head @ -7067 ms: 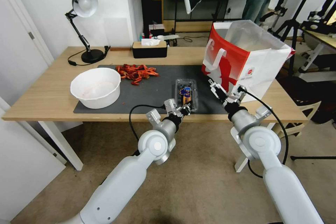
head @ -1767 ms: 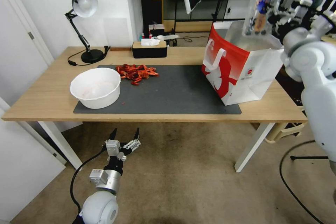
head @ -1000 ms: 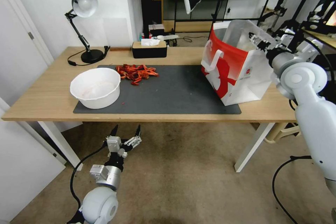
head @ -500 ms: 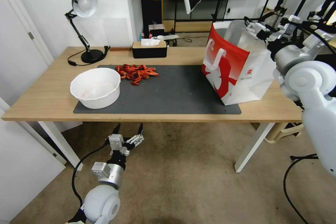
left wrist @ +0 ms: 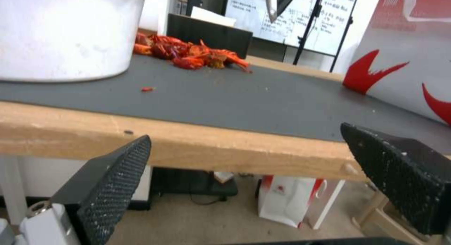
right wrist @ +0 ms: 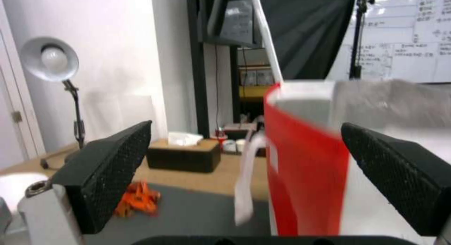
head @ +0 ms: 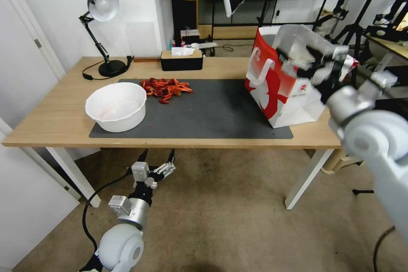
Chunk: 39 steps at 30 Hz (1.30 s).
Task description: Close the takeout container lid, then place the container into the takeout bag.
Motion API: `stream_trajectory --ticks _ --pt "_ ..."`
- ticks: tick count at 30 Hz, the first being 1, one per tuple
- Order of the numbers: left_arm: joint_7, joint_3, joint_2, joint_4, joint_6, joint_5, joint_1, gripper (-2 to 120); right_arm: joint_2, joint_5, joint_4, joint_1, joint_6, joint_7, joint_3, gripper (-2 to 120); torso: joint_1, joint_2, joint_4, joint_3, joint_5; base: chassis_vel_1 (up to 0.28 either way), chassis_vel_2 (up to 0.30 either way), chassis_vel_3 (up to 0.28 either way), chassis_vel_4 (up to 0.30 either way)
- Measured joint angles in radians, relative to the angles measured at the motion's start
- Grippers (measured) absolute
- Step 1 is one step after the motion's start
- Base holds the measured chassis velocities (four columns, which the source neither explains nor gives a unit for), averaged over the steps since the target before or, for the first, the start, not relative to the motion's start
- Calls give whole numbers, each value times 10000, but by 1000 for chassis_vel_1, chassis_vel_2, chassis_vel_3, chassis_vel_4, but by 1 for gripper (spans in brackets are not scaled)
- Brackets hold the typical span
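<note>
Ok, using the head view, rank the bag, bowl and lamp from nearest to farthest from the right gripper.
1. Bag: right beside the open right gripper, at the table's right end.
2. Bowl: on the mat's left part.
3. Lamp: at the far left corner.

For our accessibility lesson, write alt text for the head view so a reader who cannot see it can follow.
The right tool, open and empty, is at the mouth of the takeout bag, which stands on the right end of a wooden table. The left tool hangs open below the table's front edge. A white bowl sits on a dark mat.
</note>
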Motion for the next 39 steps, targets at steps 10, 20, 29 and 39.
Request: stream_trajectory --ticks 10,20,29,39 --pt "60 25 106 104 -171 -83 -90 100 1754 -1865 603 -2597 578 -102 378 100 -1 0 -1 0 -1 0 0 0 0" --pt "-48 24 268 160 -301 89 -66 100 3636 -4068 571 -4725 1913 -412 263 100 -1 0 -3 -1 0 0 0 0 0" --pt "-220 74 183 244 -379 571 173 100 4547 -4955 186 -5438 2706 -417 35 100 -1 -1 -2 0 -1 0 0 0 0" --pt "-191 124 163 289 -598 667 257 100 5282 -5247 -553 -5556 3351 -523 -79 100 0 -1 -3 1 0 0 0 0 0"
